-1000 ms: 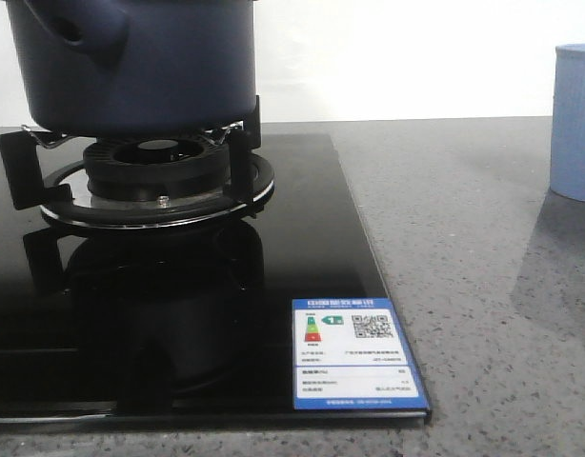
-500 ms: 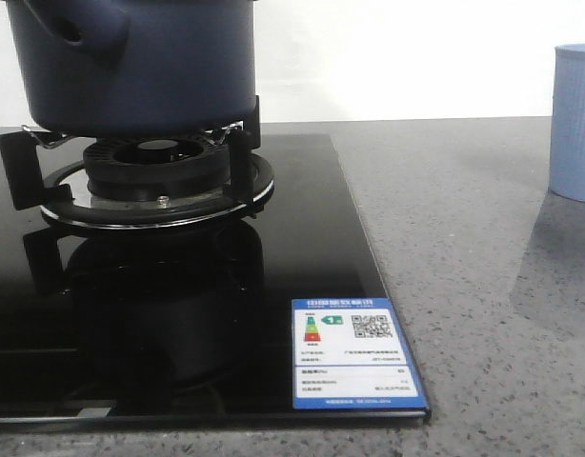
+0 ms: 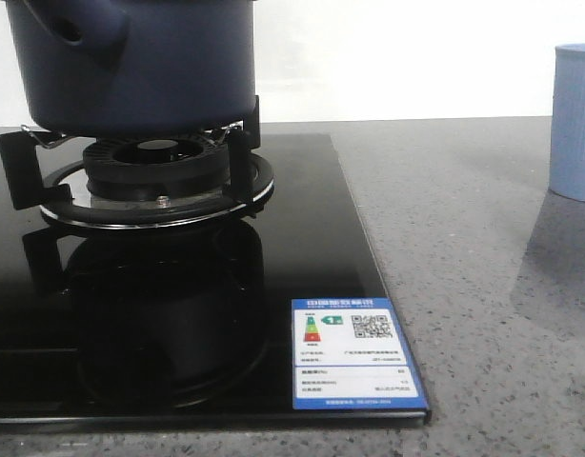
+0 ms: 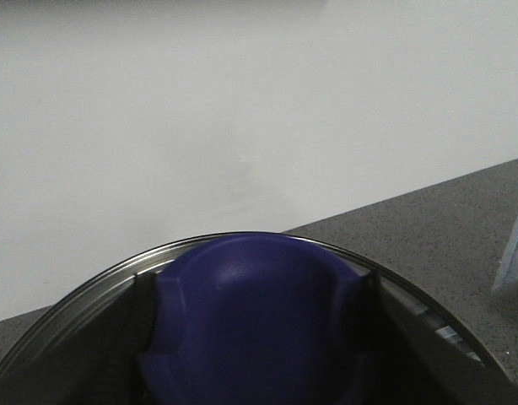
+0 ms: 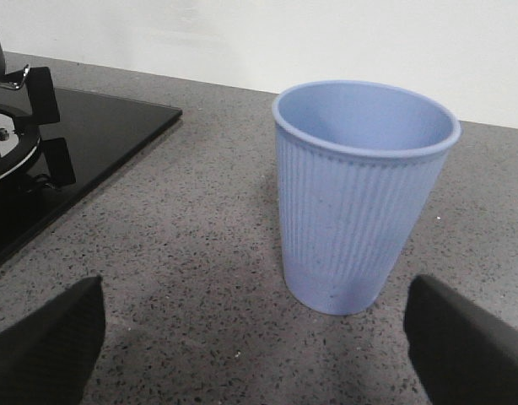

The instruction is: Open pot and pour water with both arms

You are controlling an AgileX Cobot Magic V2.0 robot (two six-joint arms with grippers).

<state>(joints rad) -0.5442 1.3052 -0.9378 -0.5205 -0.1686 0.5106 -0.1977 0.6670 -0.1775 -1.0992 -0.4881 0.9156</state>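
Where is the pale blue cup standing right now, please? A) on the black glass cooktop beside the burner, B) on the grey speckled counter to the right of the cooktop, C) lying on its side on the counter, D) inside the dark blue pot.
B: the cup stands upright on the grey counter, clear of the black cooktop, while the pot sits on the burner.

Dark navy pot [image 3: 145, 67] sits upright on the burner, handle forward-left
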